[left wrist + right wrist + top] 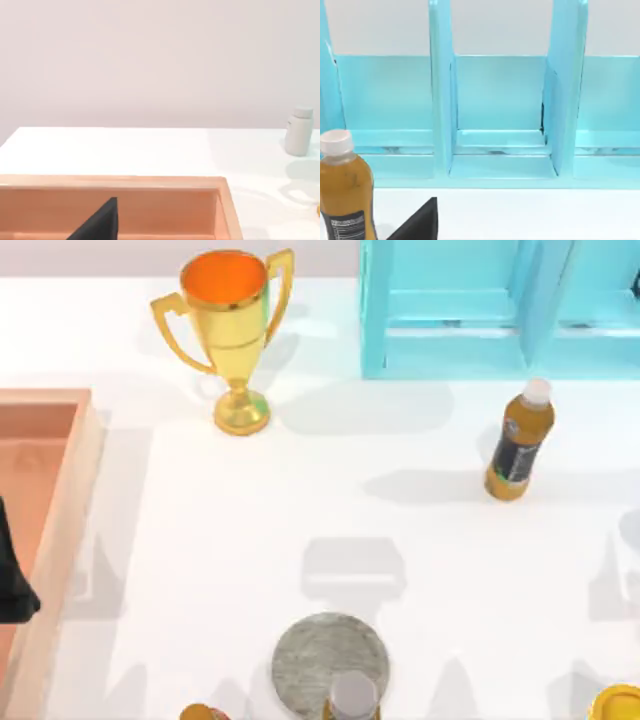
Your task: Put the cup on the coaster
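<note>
While L arm [15, 585] idles by 1 wooden tray [70, 500], grip can't tell: 1 coaster [315, 655], 1 trophy [228, 330], 2 amber bottles [518, 445].

The coaster [325, 660] is a flat, round, grey disc with stony speckles, lying on the desk's near edge, around the middle.

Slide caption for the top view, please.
Grey coaster at the table's near edge, gold trophy and amber bottle behind, turquoise shelf at back.

Coaster [322, 660] partly behind capped bottle [351, 698]
</note>
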Available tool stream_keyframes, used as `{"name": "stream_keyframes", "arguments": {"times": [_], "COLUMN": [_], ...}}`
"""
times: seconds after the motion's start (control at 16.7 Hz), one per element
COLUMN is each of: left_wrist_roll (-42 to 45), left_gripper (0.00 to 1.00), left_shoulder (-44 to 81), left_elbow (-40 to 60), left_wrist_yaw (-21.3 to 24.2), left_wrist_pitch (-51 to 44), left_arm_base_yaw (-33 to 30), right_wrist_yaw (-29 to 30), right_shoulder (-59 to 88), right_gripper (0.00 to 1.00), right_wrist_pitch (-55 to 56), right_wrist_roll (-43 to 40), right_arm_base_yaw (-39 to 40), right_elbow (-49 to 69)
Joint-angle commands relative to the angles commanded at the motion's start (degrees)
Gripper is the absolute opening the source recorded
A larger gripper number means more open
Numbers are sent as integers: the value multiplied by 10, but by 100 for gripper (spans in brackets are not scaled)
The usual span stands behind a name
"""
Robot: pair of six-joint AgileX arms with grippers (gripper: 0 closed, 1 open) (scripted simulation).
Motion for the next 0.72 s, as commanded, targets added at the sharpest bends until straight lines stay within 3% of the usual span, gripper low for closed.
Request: {"name": "stream_keyframes", "arguments": {"times": [0.36, 0.72], "left_wrist_roll": [0, 0], "left_gripper": [100, 100], "left_shoulder": [0, 0], "left_elbow": [0, 0], "left_wrist_yaw": [0, 0], "left_wrist_pitch": [0, 0], "left_arm_base_yaw": [0, 0], "right_wrist_yaw": [-13, -45], "right_shoulder": [58, 320], "right_gripper": [100, 100], "right_wrist_pitch": [-42, -198], "right_wrist_roll": [-57, -284], "right_arm_base_yaw": [15, 51], "right_elbow": [45, 222]}}
